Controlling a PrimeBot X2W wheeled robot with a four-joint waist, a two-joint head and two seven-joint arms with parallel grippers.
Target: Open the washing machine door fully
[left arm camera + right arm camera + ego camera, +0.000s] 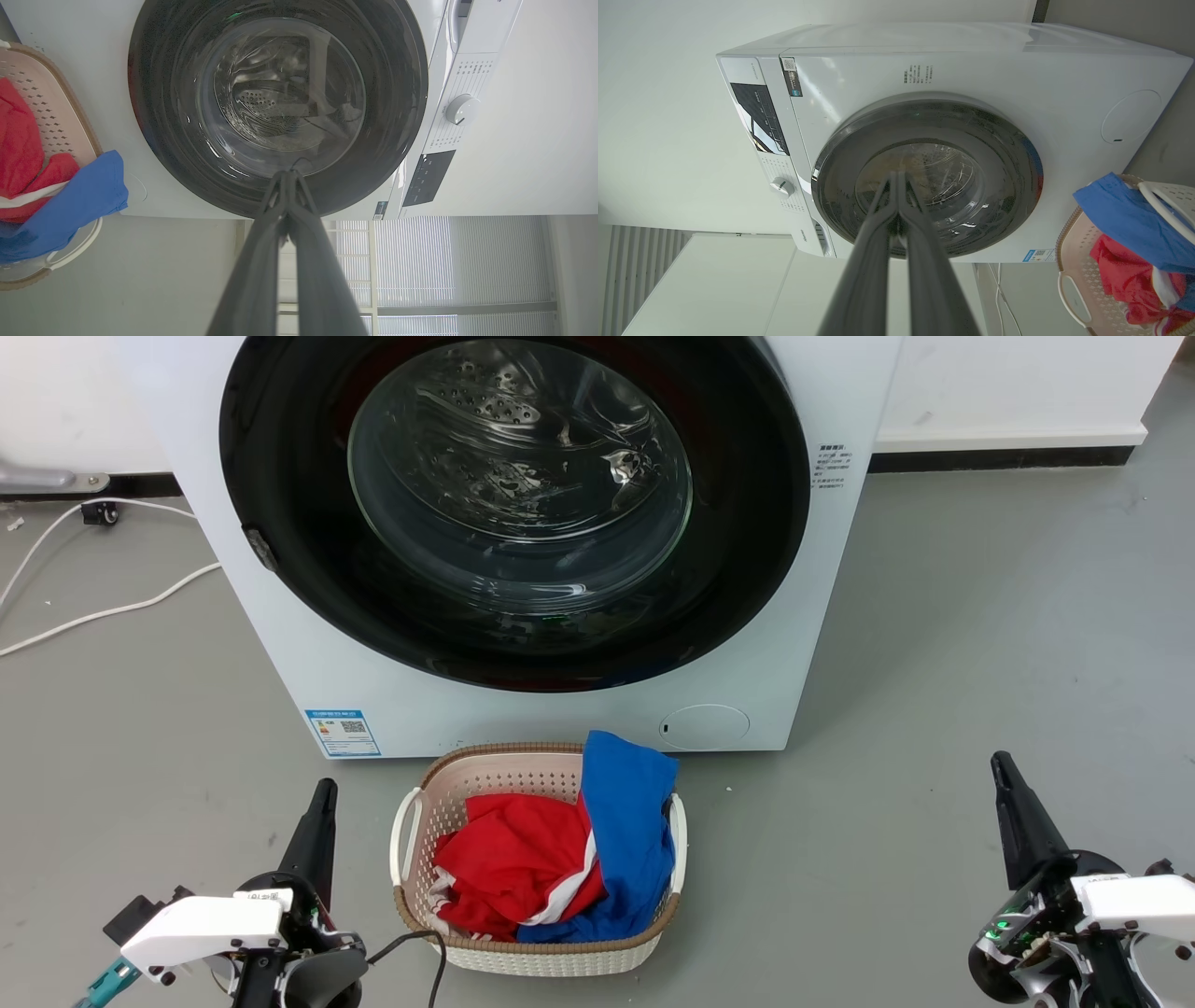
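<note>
The white washing machine [308, 644] stands ahead of me, and its glossy black round door [747, 551] with the clear glass bowl lies flat against the front. The door [402, 93] also faces the left wrist view, and the door [840, 186] faces the right wrist view. My left gripper [323, 791] rests low at the left, fingers together and holding nothing, well short of the machine. My right gripper [1001, 763] rests low at the right, likewise shut and empty. In each wrist view the tips meet, left gripper [288, 173] and right gripper [899, 173].
A cream laundry basket [420, 905] with red and blue clothes sits on the grey floor right before the machine, between my arms. White cables [112, 609] trail on the floor at the left. A white wall base [1008, 434] runs behind at the right.
</note>
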